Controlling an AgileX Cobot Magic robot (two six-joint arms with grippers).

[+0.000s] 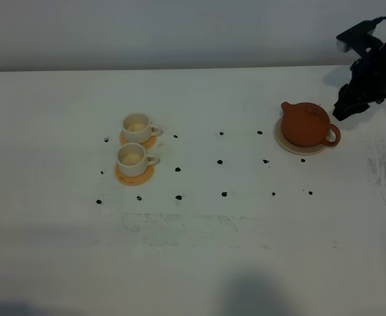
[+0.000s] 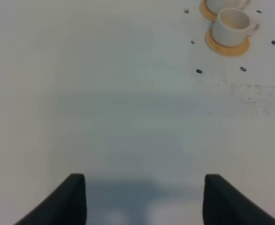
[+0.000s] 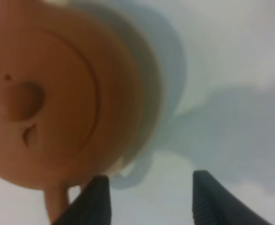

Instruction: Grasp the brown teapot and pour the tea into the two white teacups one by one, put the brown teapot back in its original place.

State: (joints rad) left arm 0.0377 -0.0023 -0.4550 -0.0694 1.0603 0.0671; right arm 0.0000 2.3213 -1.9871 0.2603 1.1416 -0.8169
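The brown teapot sits on its pale cream saucer at the right of the table, handle toward the right. It fills the left half of the right wrist view, with the saucer rim beside it. My right gripper hovers open just right of and behind the teapot, holding nothing; its fingertips stand near the handle. Two white teacups stand on orange coasters at the left. Both cups show in the left wrist view. My left gripper is open over bare table.
Small black dots mark a grid across the white table. Scuffed patches lie at the table's front middle and far right. A grey wall runs behind the table's back edge.
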